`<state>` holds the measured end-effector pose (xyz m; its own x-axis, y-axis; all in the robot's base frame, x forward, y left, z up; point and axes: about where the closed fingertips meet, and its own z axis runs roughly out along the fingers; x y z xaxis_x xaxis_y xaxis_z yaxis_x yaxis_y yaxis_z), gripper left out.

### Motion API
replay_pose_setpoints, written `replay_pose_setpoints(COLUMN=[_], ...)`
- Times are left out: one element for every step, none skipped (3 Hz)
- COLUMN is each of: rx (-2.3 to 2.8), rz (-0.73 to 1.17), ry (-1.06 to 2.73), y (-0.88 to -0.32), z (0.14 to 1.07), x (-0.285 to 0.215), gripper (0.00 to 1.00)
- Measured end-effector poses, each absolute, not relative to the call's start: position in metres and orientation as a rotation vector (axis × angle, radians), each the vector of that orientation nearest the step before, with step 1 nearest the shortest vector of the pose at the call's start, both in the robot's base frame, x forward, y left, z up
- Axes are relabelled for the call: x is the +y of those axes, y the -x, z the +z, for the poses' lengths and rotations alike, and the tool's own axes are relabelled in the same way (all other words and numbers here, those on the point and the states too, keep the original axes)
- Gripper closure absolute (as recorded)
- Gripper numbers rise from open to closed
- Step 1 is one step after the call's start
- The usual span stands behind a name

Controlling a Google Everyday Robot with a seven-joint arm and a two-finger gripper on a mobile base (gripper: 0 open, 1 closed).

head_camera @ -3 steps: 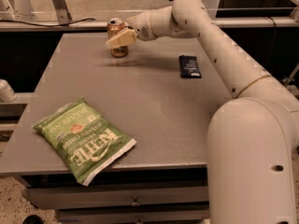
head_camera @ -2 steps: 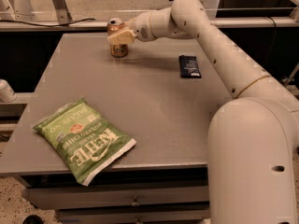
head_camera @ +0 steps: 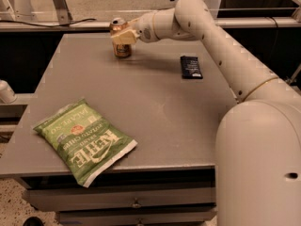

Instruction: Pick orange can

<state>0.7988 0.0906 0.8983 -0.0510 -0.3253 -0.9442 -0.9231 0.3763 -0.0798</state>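
The small orange-gold metal drink can (head_camera: 122, 50) is standing upright near the far left edge of the grey table (head_camera: 155, 102), and its upper body is being crossed by the cream two-finger gripper (head_camera: 122, 36). That gripper is being clamped onto it. The reach is being judged as done, with a sure hold and the lift left to be made.

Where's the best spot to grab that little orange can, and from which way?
Probably grip the orange can around its round middle, coming in level from the side facing the dark blue packet. It stands upright near the far edge of the table, so its curved wall offers two opposite sides. The gripper is at that height, against the can.
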Motion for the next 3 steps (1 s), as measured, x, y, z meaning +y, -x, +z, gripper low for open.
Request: replay_pose_setpoints(rx=[1.607,1.594,1.564], rz=[0.734,0.753,0.778], ry=[1.124,1.092,1.024], y=[-0.791,-0.781,-0.771], z=[0.913,0.938,0.97], x=[0.085,0.078,0.073], gripper=[1.0,1.0,1.0])
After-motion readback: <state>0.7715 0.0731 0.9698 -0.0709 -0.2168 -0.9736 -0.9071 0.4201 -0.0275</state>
